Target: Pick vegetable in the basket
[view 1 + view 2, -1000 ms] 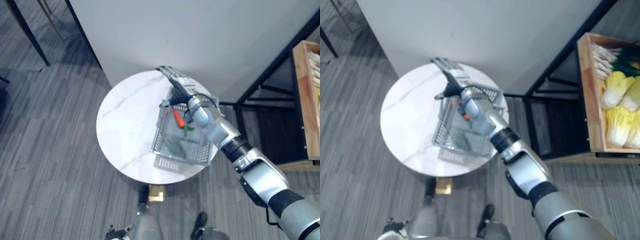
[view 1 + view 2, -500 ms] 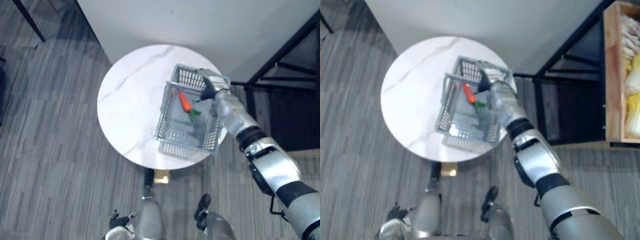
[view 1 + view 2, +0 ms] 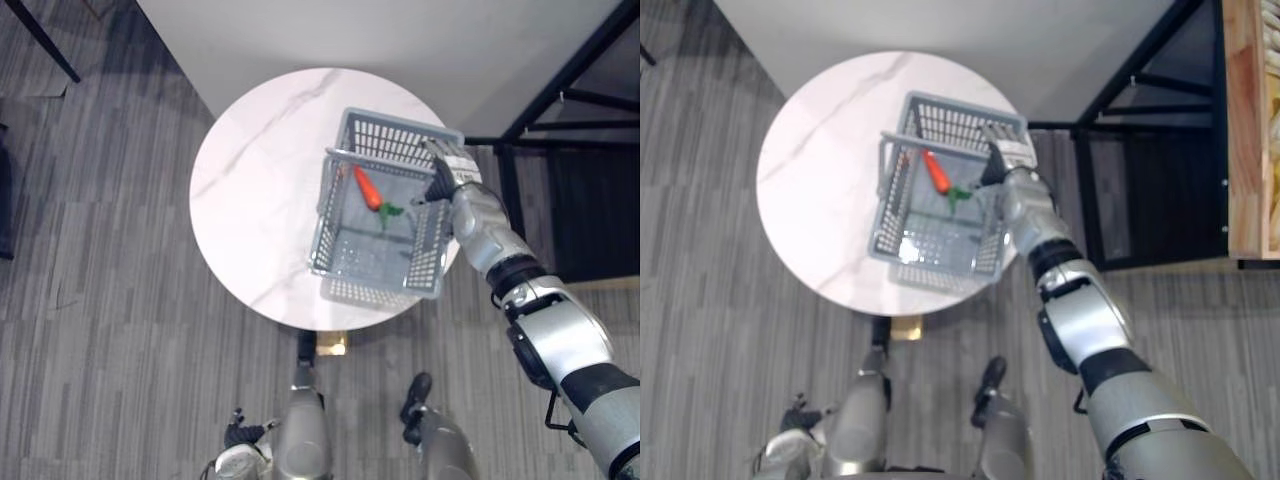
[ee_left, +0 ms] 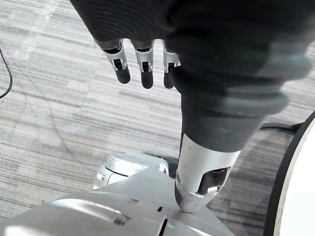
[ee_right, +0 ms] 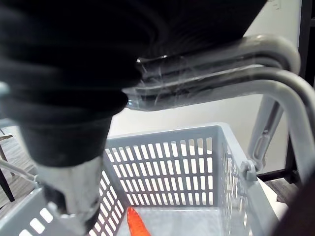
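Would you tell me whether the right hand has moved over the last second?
Yes: the right hand has pulled back from beyond the basket's far rim to its right-hand rim.

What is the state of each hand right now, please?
Left hand: open, holding nothing.
Right hand: at the rim of the basket; open.

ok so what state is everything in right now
basket: upright on the table, open top, one carrot inside
carrot: lying on the basket floor, not held
right hand: at the basket's right rim by its handle, open
left hand: hanging low over the floor, open, empty
table: carrying the basket near its right edge
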Tool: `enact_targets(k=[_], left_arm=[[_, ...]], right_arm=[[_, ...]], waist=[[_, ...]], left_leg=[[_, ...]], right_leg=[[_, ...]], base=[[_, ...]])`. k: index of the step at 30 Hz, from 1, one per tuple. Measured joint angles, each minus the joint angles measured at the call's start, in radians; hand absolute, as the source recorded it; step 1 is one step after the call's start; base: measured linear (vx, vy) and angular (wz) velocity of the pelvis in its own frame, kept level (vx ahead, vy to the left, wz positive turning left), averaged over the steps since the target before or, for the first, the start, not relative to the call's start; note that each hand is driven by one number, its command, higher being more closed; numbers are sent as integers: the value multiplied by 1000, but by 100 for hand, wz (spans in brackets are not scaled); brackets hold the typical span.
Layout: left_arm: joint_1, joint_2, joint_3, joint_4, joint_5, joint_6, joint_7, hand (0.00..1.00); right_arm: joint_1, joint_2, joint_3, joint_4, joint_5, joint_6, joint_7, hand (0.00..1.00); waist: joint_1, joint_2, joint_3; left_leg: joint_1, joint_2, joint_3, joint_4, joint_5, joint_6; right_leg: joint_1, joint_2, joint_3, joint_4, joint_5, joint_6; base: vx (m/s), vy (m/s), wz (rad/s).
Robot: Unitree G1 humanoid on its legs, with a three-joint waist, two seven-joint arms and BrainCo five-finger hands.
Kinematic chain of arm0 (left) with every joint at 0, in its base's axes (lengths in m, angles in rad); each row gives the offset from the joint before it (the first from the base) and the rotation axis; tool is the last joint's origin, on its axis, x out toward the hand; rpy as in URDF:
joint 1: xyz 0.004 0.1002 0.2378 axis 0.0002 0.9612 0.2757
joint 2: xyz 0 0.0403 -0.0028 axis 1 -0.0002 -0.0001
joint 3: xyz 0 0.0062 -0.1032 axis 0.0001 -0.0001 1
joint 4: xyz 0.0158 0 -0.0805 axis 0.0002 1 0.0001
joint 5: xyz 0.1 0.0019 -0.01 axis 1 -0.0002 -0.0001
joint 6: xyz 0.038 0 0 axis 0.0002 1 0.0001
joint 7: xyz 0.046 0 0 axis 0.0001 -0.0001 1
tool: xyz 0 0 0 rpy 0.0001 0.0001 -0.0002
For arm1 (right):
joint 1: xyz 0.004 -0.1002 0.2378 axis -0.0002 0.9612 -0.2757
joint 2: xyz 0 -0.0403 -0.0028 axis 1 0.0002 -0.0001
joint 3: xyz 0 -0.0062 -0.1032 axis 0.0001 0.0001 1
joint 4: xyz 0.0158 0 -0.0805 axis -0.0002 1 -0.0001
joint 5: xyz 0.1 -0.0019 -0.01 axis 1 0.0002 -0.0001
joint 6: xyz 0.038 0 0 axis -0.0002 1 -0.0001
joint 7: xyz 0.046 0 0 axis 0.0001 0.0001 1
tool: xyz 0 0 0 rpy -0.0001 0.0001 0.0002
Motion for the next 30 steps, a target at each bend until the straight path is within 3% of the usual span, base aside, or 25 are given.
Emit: enact_targets(k=[22, 23, 26, 30], left_arm=[[-9, -10, 26, 12, 1, 8, 20, 0], [-9, -11, 28, 12, 1, 9, 20, 0], [-15, -16, 33, 9, 1, 10, 20, 0], [-15, -16, 33, 4, 1, 10, 23, 0]], right_arm=[[9, 71, 62, -78, 8, 39, 38, 0], [9, 72, 62, -78, 8, 39, 44, 100], [7, 73, 61, -79, 8, 40, 49, 100], [-1, 79, 57, -73, 8, 39, 57, 100]], waist=[[8, 1, 0], [10, 1, 0], [29, 1, 0], [30, 1, 0]], left_leg=[[-7, -5, -35, 0, 6, 3], [-7, -4, -42, 0, 7, 3], [-7, -3, -44, 0, 7, 3], [-8, -3, -48, 0, 7, 3]], right_leg=[[20, 5, -29, -8, 1, 1], [29, 7, -36, -13, 1, 1], [32, 10, -39, -16, 1, 1], [34, 9, -44, -18, 1, 1]], base=[[4, -6, 4], [8, -14, 12], [3, -5, 3], [4, -3, 1]])
